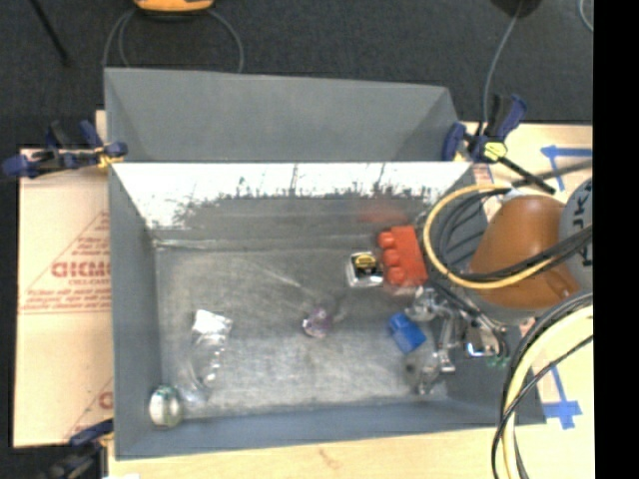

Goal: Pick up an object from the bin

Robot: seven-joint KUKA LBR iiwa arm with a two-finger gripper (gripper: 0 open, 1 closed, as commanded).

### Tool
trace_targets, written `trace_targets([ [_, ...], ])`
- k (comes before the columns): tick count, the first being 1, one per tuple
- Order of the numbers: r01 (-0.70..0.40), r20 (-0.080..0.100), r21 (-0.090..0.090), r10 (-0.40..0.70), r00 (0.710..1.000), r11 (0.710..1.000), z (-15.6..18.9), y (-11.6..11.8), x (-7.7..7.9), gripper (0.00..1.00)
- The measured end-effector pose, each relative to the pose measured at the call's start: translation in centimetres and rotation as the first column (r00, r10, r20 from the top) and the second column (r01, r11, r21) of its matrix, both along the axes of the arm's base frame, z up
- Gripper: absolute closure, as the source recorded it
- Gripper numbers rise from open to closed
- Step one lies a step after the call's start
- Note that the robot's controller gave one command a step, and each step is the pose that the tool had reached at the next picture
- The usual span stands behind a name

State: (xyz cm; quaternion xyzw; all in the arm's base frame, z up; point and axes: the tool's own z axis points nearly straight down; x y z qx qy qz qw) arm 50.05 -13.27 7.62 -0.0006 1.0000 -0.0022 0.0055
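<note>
My gripper [429, 343] is low in the bin's right front part, open, one fingertip toward the back and one toward the front. A small blue block [404, 333] lies at the left side of the gap between the fingers; whether they touch it I cannot tell. A red toy brick [400, 255] rests behind the gripper, near the right wall. A small white and yellow piece [364, 267] sits against the brick's left side.
A small purple translucent piece [318, 322] lies mid-bin. A clear crumpled plastic thing [208, 339] is at the left, and a silvery ball [165, 405] sits in the front left corner. The arm's orange cover and cables hang over the right wall.
</note>
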Motion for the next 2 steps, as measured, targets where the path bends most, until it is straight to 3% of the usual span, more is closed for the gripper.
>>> trace_targets([
  [1, -0.001, -0.004, 0.001, 0.001, 1.000, 1.000, 0.1, 0.0, 0.1, 1.00],
  [2, -0.078, 0.001, -0.001, 0.078, 0.997, 0.997, 17.0, -1.4, 1.6, 1.00],
])
